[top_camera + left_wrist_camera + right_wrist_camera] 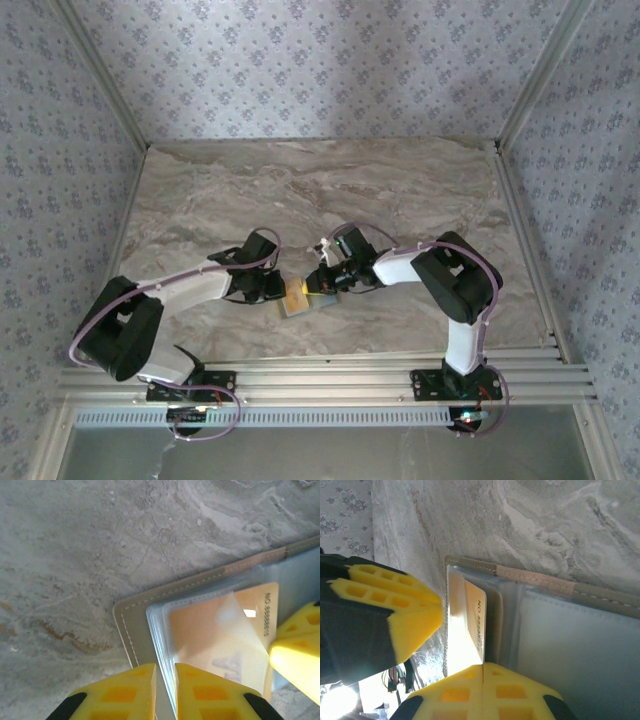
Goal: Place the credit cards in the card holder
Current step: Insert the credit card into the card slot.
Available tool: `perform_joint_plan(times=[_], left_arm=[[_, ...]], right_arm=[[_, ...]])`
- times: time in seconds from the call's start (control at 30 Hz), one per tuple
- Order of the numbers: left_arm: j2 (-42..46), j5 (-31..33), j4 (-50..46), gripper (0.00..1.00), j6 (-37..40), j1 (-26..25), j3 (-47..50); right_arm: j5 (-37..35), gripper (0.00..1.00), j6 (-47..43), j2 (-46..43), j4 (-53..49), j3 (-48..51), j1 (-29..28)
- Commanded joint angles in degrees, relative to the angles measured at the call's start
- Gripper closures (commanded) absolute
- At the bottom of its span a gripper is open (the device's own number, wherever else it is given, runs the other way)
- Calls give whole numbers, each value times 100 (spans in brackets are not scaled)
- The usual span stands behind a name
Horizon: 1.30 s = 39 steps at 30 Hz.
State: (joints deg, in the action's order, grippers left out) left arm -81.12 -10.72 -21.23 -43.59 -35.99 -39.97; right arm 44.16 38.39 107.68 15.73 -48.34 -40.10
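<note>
The gray card holder [303, 307] lies open on the marble table between both grippers. A yellow-orange credit card [220, 640] sits partly inside one of its clear sleeves. My left gripper [165, 672] straddles the edge of the sleeve stack, its jaws a narrow gap apart, with gray cover [132, 625] showing in the gap. My right gripper [483, 667] is shut, and the credit card [472, 615] runs down into the seam between its fingertips. One of the right gripper's fingers [295, 650] shows at the card's outer end. From above, the left gripper [278, 290] and right gripper [318, 288] face each other over the holder.
The holder's paler blue-gray inside [580, 645] spreads to the right under the right gripper. The left gripper's yellow fingers [395, 610] stand close beside the card. Patterned walls [320, 70] enclose the table, and a metal rail [330, 365] runs along the near edge.
</note>
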Motion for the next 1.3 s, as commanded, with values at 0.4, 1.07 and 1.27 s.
perform_joint_plan(times=[0.4, 1.07, 1.27], left_arm=[[341, 83, -247, 99, -14, 33, 301], [-333, -11, 340, 100, -193, -214, 246], [-372, 17, 365, 100, -219, -231, 208]], right_arm=[[-136, 100, 70, 78, 35, 125, 20], [-229, 100, 231, 69, 256, 111, -162], [-268, 100, 253, 52, 286, 134, -211]])
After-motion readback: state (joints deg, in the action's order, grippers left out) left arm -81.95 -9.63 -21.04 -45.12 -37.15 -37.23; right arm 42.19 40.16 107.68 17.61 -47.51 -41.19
